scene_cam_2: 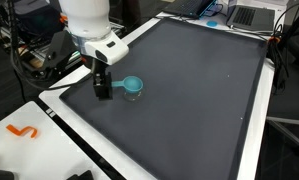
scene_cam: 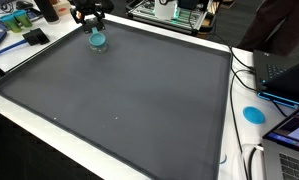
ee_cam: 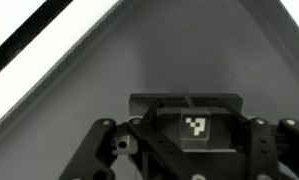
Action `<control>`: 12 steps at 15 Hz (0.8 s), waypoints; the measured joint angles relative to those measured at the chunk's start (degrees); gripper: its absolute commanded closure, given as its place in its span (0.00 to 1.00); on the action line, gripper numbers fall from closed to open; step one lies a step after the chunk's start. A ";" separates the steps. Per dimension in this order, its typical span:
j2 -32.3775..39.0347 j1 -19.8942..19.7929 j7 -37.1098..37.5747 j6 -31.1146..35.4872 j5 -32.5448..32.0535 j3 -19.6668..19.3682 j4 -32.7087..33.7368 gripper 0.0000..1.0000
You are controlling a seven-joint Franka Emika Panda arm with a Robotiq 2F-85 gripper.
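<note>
1 small teal cup (scene_cam_2: 134,87) sits on a small clear jar on the dark mat (scene_cam_2: 194,95) just beside the claw (scene_cam_2: 102,90), with its short handle pointing back toward the black fingers. In this exterior view the handle's end meets the claw's outline, and the handle is gripped. In an exterior view from the far end of the mat, the cup (scene_cam: 97,41) shows directly below the claw (scene_cam: 91,22), close to the mat's far edge. Whether the claw's fingers are apart or together I cannot tell. They read as 1 dark block from the side, and the wrist view shows only the claw's body with a black-and-white square tag (ee_cam: 195,126) on it, and no fingertips.

Beneath the claw, the wrist view shows grey mat, with a pale border strip running slantwise off to 1 side. The mat lies on a white worktop (scene_cam_2: 49,140) and covers most of it. Well away from the claw, past the mat's opposite long edge, a round blue disc (scene_cam: 253,113) lies on the worktop near an open laptop (scene_cam: 286,75). An orange squiggle (scene_cam_2: 22,131) marks the white surface, apart from the claw and off the mat.
</note>
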 measured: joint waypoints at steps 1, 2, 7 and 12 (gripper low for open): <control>0.20 -0.16 0.01 0.27 0.35 0.03 0.01 0.72; 0.42 -0.28 0.05 0.40 0.49 0.04 0.05 0.72; 1.99 -0.31 3.42 0.48 -1.11 0.04 0.78 0.72; 2.95 0.20 7.73 0.40 -6.15 0.05 1.29 0.72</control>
